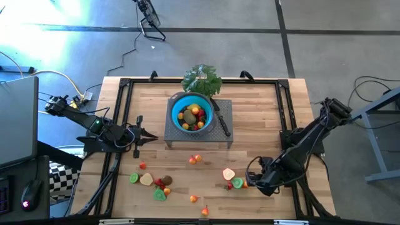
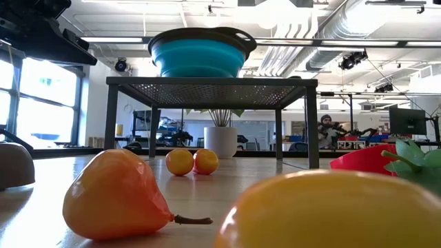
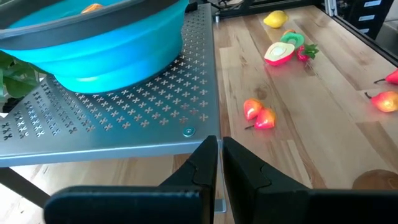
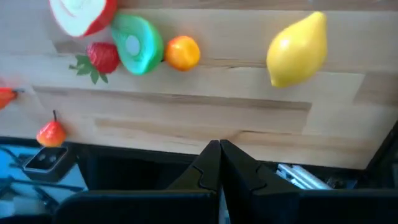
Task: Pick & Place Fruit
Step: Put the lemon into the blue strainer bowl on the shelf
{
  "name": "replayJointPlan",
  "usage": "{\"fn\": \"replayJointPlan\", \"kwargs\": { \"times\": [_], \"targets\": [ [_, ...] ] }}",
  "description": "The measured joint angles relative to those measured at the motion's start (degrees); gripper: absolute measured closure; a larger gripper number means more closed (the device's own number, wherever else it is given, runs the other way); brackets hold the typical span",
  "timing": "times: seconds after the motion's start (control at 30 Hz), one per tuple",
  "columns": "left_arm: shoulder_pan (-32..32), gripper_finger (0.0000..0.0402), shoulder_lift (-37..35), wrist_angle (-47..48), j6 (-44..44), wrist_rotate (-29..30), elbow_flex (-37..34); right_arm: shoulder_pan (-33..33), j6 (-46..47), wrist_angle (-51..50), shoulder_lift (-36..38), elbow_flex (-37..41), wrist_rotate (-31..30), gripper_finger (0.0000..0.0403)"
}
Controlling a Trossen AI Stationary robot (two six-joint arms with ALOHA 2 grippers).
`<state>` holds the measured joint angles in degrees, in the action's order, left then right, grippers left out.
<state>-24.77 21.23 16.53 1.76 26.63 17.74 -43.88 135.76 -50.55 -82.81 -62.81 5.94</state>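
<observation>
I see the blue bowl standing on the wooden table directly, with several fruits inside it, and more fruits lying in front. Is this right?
Not quite. The blue bowl does not stand directly on the wood: it sits on a perforated grey metal stand that lifts it above the wooden table, as the low view shows. The rest holds: fruits lie inside it and more on the table in front.

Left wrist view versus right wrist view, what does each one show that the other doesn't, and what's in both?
Only the left wrist view shows the blue bowl on the grey perforated stand, a green leaf beside it, and a pair of small orange-red fruits on the wooden table.

Only the right wrist view shows the table's front edge behind the shut right gripper.

Both show the yellow lemon, the small round orange fruit, the red-skinned cream slice, the green slice and the strawberry. The left gripper is shut too.
</observation>
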Motion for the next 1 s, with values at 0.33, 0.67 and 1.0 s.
{"fn": "replayJointPlan", "kwargs": {
  "times": [0.33, 0.67, 1.0],
  "targets": [
    [0.0, 0.038, 0.0, 0.0, 0.0, 0.0, 0.0, -0.7, -0.5, -5.1, -2.5, 0.0, 14.0, 0.04],
    [0.0, 0.038, 0.0, 0.0, 0.0, 0.0, 0.0, -3.0, -2.5, -7.3, -3.0, 0.0, 16.5, 0.0328],
    [0.0, 0.038, 0.0, -0.1, 0.0, 0.0, 0.0, -6.1, -5.4, -7.7, -3.0, 0.0, 4.2, 0.0302]
  ]
}}
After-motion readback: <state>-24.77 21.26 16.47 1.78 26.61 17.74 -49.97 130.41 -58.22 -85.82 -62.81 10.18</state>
